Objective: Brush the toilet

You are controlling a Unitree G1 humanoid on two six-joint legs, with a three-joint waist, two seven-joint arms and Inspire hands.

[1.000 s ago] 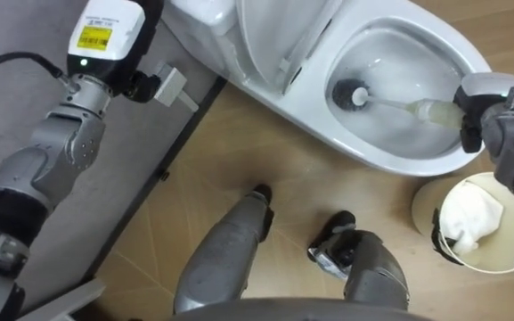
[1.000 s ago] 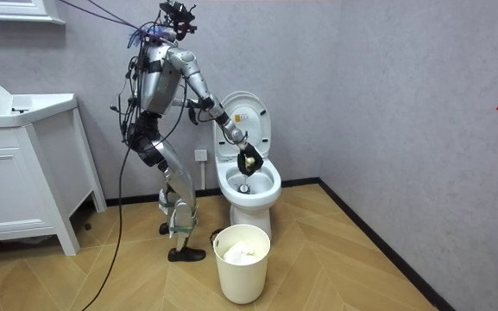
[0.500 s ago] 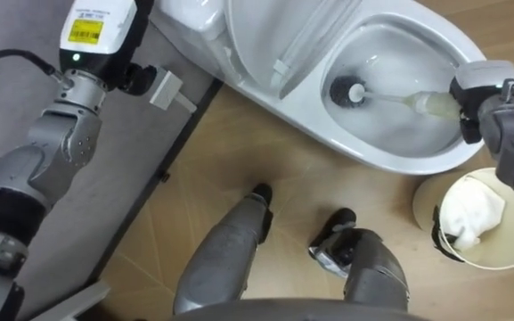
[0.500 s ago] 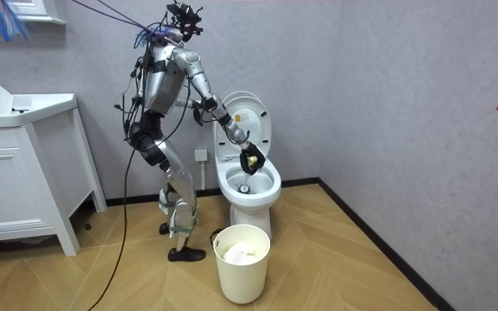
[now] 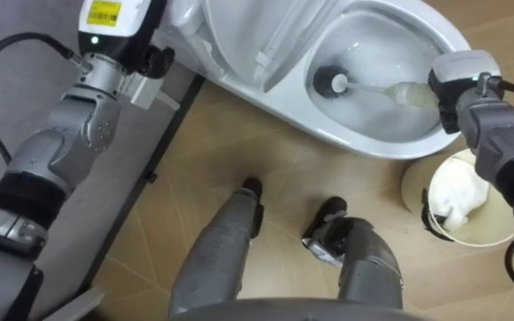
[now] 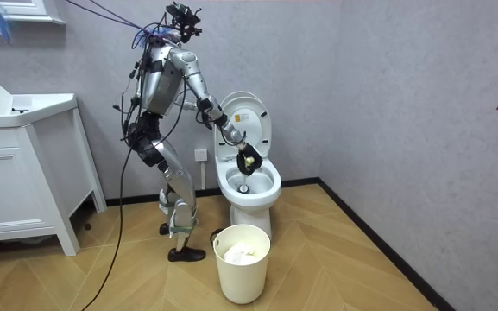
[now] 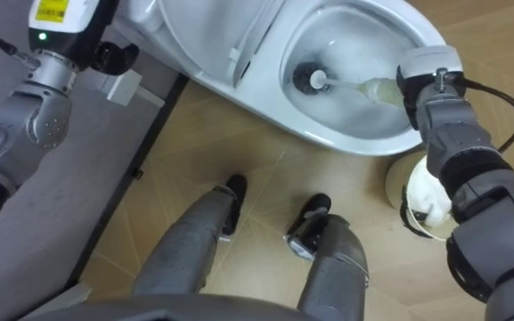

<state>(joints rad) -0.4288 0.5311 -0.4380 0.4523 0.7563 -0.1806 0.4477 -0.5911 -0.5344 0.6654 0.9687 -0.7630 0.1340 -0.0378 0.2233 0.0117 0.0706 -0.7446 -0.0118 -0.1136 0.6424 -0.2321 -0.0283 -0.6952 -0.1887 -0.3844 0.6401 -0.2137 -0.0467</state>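
The white toilet (image 5: 390,138) (image 6: 249,186) has its lid up. The toilet brush's dark head (image 5: 331,83) (image 7: 311,78) lies at the bottom of the bowl. Its pale handle (image 5: 390,90) runs to the right into my right hand (image 5: 457,85) (image 7: 428,76), which is shut on it over the bowl's right rim. In the room view I stand at the toilet's left side with that right hand (image 6: 248,159) stretched down into the bowl. My left hand (image 5: 114,18) is raised beside the cistern, its fingers cut off by the picture's top edge.
A white bin (image 5: 497,236) (image 6: 242,263) holding crumpled white paper stands on the wooden floor by my right foot, in front of the toilet. A grey wall with a white socket (image 5: 145,89) is on my left. A white cabinet (image 6: 24,173) stands further off.
The eye view has shifted a little to the right. The brush stays in the bowl in my right hand. My left hand has come closer to the cistern.
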